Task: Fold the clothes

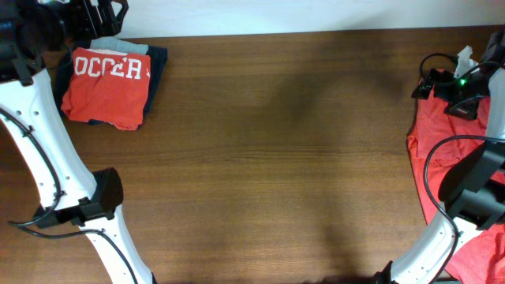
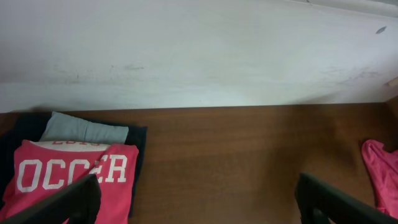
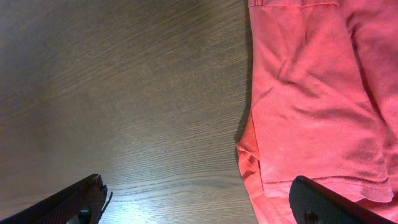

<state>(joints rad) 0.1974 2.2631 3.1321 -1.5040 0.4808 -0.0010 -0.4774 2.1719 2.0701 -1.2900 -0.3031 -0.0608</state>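
Observation:
A folded orange-red shirt (image 1: 106, 88) with white block letters lies on top of a stack at the table's far left corner. The left wrist view shows the same folded shirt (image 2: 74, 180) just under the left finger. My left gripper (image 1: 101, 17) (image 2: 196, 208) hovers behind the stack, open, with the stack's right edge and bare wood between its fingers. Unfolded orange-red clothes (image 1: 432, 154) (image 3: 311, 93) lie loose at the right edge. My right gripper (image 1: 439, 82) (image 3: 199, 208) is open above their left border, its right finger (image 3: 329, 202) over the cloth and its left finger over wood.
Under the folded shirt lie a grey garment (image 2: 84, 130) and a dark blue one (image 1: 156, 67). A white wall (image 2: 199, 56) runs along the table's back edge. A bit of pink-red cloth (image 2: 382, 177) shows at the right of the left wrist view.

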